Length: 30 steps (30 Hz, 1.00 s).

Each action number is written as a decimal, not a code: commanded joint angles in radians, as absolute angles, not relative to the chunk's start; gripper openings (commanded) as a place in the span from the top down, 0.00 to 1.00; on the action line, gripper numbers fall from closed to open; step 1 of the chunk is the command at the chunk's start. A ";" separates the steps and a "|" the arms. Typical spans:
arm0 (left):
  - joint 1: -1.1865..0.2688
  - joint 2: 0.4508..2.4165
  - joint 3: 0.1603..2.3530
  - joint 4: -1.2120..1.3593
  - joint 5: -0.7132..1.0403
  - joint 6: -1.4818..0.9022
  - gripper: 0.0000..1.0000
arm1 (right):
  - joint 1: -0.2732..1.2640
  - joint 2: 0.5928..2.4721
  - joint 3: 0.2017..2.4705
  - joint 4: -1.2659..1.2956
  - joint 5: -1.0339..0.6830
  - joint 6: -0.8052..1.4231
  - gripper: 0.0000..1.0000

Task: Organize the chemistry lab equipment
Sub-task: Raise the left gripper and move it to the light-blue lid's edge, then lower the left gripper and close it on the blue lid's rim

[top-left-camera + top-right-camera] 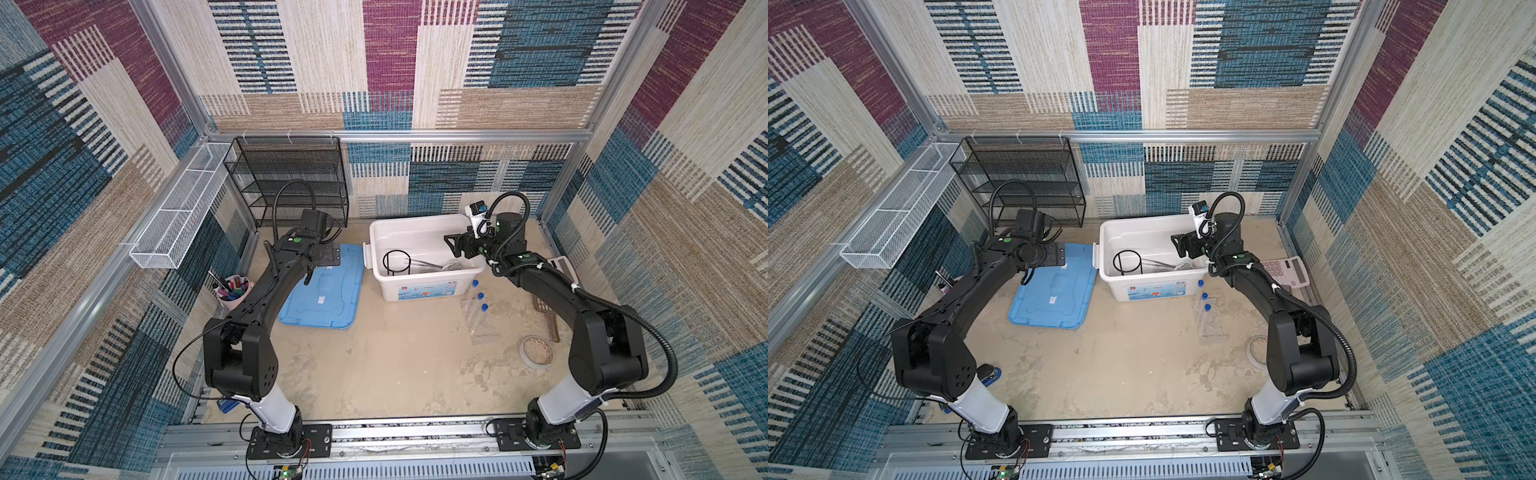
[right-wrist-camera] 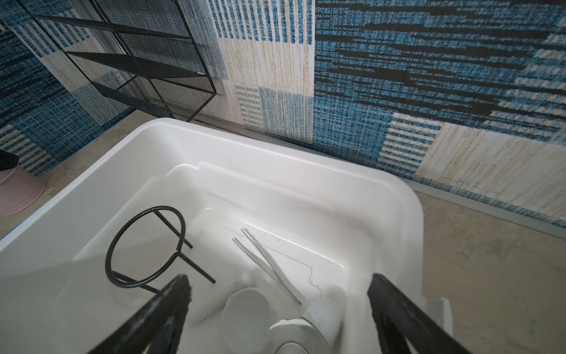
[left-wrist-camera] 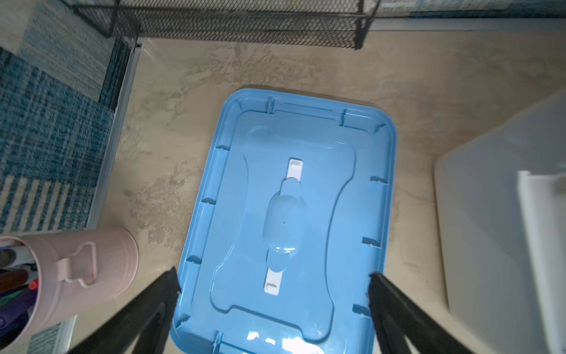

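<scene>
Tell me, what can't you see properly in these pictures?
Calculator: in a top view, mostly hidden behind the right arm.
Pink cup: left wrist view, cut off by the picture's edge.
Glassy round thing: right wrist view, blurred and cut off at the edge; cannot tell what it is.
Test tubes: both top views, clear bodies too faint; only their blue tops stand out.

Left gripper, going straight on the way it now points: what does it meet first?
Most likely the blue lid, lying flat directly ahead of the open left gripper; how far off it is remains unclear.
</scene>
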State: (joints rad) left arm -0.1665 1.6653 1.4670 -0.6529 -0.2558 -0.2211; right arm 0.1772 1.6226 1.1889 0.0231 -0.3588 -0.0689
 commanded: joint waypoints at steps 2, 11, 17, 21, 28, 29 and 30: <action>-0.089 1.681 1.430 -0.589 -0.180 -0.313 0.02 | 0.172 1.595 1.172 0.054 -0.330 -0.053 0.06; 0.030 1.790 1.437 -0.616 -0.153 -0.316 0.06 | 0.158 1.577 1.146 0.068 -0.328 -0.049 0.06; 0.068 1.862 1.454 -0.656 -0.146 -0.294 0.23 | 0.153 1.580 1.140 0.077 -0.332 -0.040 0.06; 0.090 1.881 1.433 -0.639 -0.128 -0.296 0.30 | 0.150 1.582 1.140 0.077 -0.330 -0.040 0.06; 0.128 1.925 1.417 -0.638 -0.110 -0.299 0.40 | 0.146 1.581 1.140 0.077 -0.330 -0.037 0.06; 0.129 1.927 1.412 -0.633 -0.110 -0.296 0.40 | 0.146 1.583 1.140 0.077 -0.330 -0.037 0.06; 0.131 1.928 1.407 -0.629 -0.110 -0.294 0.41 | 0.144 1.582 1.141 0.077 -0.329 -0.035 0.06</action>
